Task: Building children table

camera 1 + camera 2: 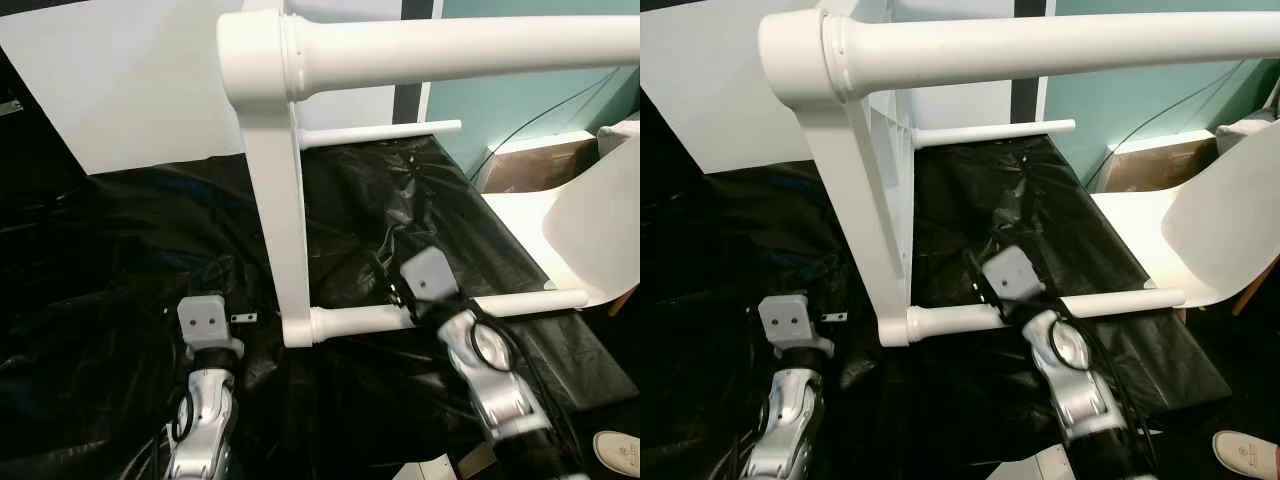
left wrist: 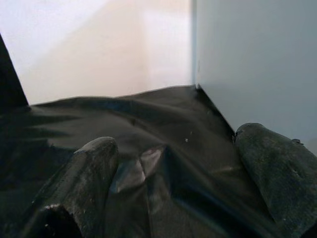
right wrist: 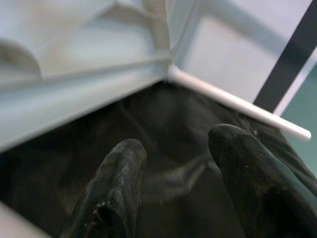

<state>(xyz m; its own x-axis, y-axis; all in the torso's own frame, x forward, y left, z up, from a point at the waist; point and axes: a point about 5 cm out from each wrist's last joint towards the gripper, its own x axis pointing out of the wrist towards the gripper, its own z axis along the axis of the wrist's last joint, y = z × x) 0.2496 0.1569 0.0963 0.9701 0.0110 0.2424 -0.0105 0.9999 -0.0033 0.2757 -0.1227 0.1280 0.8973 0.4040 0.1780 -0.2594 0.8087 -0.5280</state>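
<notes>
legs on, table lying on its side

the right gripper [image 3: 173, 173] is hovering with its fingers spread and empty at the lower centre of the head view, just beside the lower white round plastic leg [image 1: 530, 300]. the left gripper [image 2: 178, 173] is resting open over the crinkled black plastic sheet [image 1: 120, 260] at lower left. the white plastic children's table [image 1: 275, 200], centre frame, is standing on edge with three legs showing fitted; righting it looks left to do. the right wrist view is revealing ribbing under the tabletop.

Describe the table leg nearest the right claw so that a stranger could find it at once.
Start at the white children's table lying on its side on the black plastic sheet. Three white legs stick out toward the robot's right. The wanted leg is the lowest one, crossing just below the right claw, while the thickest leg runs along the top.
</notes>
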